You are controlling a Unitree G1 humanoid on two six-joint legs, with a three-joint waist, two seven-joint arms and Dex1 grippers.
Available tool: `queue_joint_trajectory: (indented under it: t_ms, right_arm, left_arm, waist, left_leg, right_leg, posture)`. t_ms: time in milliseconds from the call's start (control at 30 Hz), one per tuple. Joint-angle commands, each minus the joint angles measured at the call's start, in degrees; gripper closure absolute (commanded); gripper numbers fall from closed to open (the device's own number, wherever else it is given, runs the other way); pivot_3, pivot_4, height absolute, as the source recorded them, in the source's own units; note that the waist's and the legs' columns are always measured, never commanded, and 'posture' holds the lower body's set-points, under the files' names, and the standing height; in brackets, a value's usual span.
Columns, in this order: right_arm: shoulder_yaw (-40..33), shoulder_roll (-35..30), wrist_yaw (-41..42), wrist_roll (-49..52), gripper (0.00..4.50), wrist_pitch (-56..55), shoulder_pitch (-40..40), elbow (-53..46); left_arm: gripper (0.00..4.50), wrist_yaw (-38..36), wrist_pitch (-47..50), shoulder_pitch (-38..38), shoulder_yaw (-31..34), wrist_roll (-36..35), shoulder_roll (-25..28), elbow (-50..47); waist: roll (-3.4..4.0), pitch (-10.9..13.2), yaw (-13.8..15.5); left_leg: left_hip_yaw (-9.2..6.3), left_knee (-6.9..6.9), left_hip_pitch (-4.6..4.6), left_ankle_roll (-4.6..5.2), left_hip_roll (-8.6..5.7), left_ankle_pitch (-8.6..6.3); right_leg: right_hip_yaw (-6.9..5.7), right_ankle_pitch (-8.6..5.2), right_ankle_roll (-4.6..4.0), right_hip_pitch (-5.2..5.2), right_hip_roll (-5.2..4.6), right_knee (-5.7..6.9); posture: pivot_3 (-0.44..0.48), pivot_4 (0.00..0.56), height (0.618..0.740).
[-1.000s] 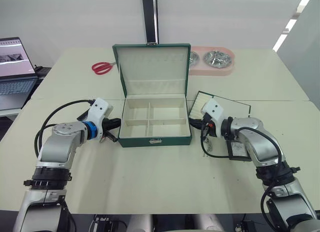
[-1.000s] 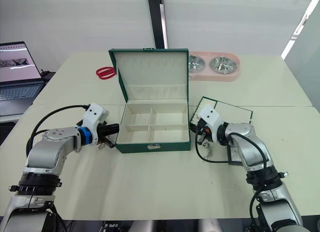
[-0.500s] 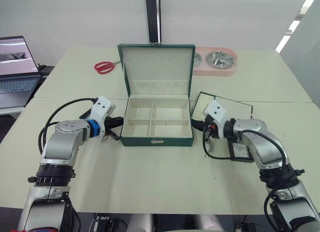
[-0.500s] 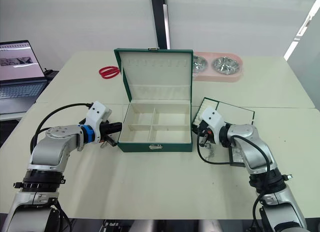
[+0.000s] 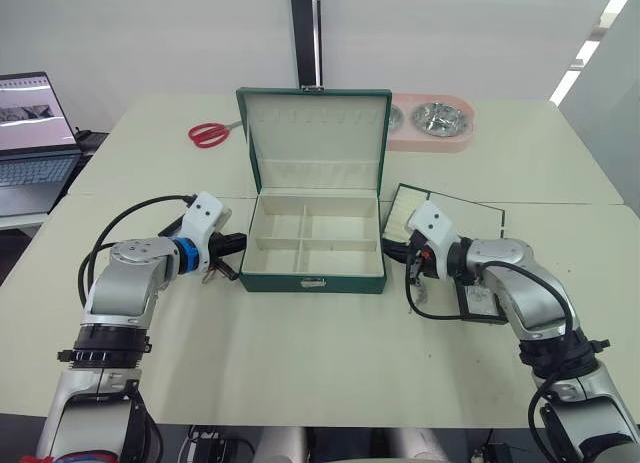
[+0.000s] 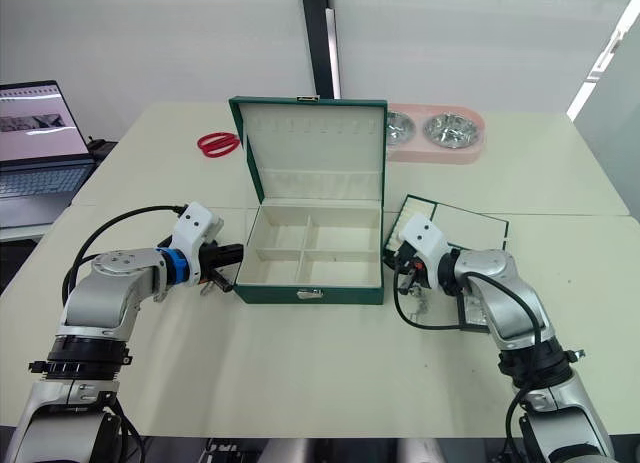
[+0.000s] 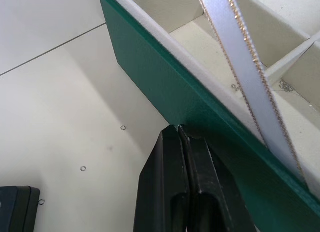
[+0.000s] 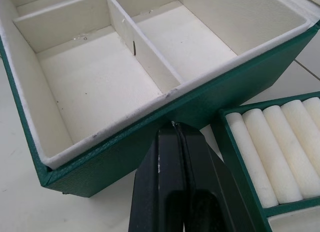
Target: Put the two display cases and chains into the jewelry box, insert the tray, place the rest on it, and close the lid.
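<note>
The jewelry box (image 5: 314,279) stands open in the middle of the table, its lid (image 5: 313,125) upright behind it. Small silvery chains (image 7: 285,84) lie in one of its cream compartments. My left gripper (image 5: 236,247) is shut and empty, its tips (image 7: 177,130) against the box's left outer wall. My right gripper (image 5: 399,251) is also shut and empty, close to the box's right wall (image 8: 200,104). The tray (image 5: 468,220) lies behind my right gripper, its ring rolls (image 8: 270,142) showing. One display case (image 5: 481,302) lies under my right forearm. Another black case (image 7: 16,210) lies near my left gripper.
Small loose rings (image 7: 123,127) lie on the table beside the box's left wall. Red scissors (image 5: 207,134) lie at the back left, a pink double bowl (image 5: 430,121) at the back right. A laptop (image 5: 30,128) sits at the far left.
The camera has shifted slightly. Both grippers stay shut beside the box, hardly moved.
</note>
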Motion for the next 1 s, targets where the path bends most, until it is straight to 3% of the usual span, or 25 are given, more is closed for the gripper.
queue_joint_trajectory:
  t_ms: [33, 467, 1000]
  right_arm:
    - [6.6, 4.3, 5.3, 6.7, 4.46, -1.4, 0.1, -4.7]
    - [5.9, 4.9, 3.2, 5.2, 4.46, -3.2, 0.3, -3.3]
    - [-1.1, 6.2, -4.1, 5.6, 4.46, -0.3, 2.6, -5.5]
  left_arm:
    - [4.50, -0.6, -1.6, -2.0, -2.0, -1.7, -2.5, -1.9]
    - [4.50, -0.9, -1.5, -0.8, -1.0, -1.8, -1.2, -2.6]
    - [4.50, 0.8, -2.9, 1.3, 2.4, -1.3, 0.8, -2.1]
  waist:
    - [0.00, 0.0, 0.0]
    - [0.00, 0.0, -0.1]
    - [0.00, 0.0, -0.3]
  left_leg:
    - [0.00, 0.00, 0.00, 0.00, 0.00, 0.00]
    - [-0.02, 0.00, 0.00, 0.00, 0.01, 0.00]
    - [-0.03, -0.02, 0.00, -0.02, 0.01, 0.01]
  right_leg:
    - [0.00, 0.00, 0.00, 0.00, 0.00, 0.00]
    - [0.00, 0.00, 0.00, -0.01, 0.01, 0.01]
    - [0.01, 0.00, 0.00, -0.05, 0.01, 0.03]
  posture:
    - [0.000, 0.150, 0.740]
    - [0.000, 0.150, 0.740]
    - [0.000, 0.150, 0.740]
